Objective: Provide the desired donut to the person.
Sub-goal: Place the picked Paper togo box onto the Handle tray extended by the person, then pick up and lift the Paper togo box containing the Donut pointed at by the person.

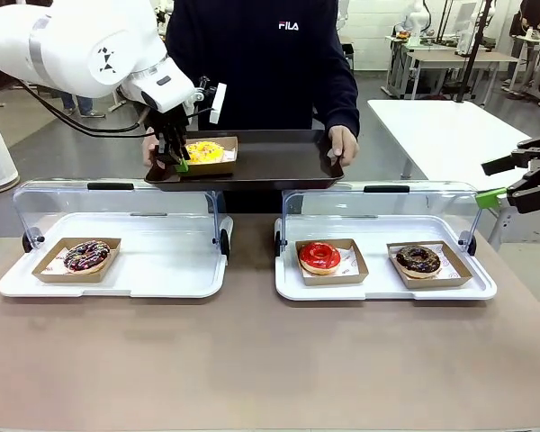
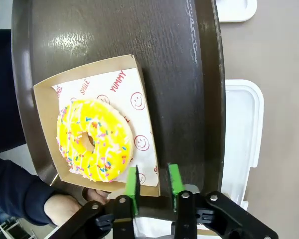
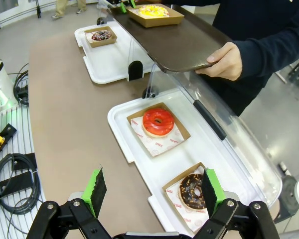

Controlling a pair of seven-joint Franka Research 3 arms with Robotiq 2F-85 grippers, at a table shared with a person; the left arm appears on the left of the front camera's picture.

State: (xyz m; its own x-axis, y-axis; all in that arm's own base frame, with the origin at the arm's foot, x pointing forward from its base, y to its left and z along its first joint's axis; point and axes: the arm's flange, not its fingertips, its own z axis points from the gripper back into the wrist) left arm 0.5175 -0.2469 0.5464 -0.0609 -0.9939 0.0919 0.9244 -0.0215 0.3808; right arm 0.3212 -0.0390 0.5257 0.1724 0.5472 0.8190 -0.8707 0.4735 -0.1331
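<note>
The yellow sprinkled donut [image 1: 204, 150] [image 2: 94, 140] [image 3: 153, 10] sits in its cardboard box [image 1: 223, 167] [image 2: 45, 94] on the dark tray [image 1: 279, 157] [image 2: 179, 74] [image 3: 179, 45]. The person [image 1: 261, 63] holds that tray level over the far edge of the counter [image 1: 252, 360], one hand [image 1: 342, 144] [image 3: 224, 60] gripping one end. Fingers of the other hand [image 2: 70, 206] curl under the end near the box.

The left gripper [image 1: 178, 162] [image 2: 153, 172] is right at the box. Its jaws are parted and straddle the box's near corner: one green pad is over the paper liner just beside the donut, the other is outside the wall over the bare tray. There's a clear gap between the pads, and they hold nothing.

Over on the right, the right gripper [image 1: 495, 180] [image 3: 153, 172] hovers off the counter's edge with its jaws spread wide and empty.

Two white display trays stand on the counter with their clear lids raised. The left one [image 1: 162, 270] holds a chocolate sprinkled donut [image 1: 87, 256] [image 3: 101, 35]. The right one [image 1: 378, 288] [image 3: 119, 129] carries a red glazed donut [image 1: 319, 256] [image 3: 158, 122] and a chocolate donut [image 1: 418, 259] [image 3: 192, 190], each in its own box.
</note>
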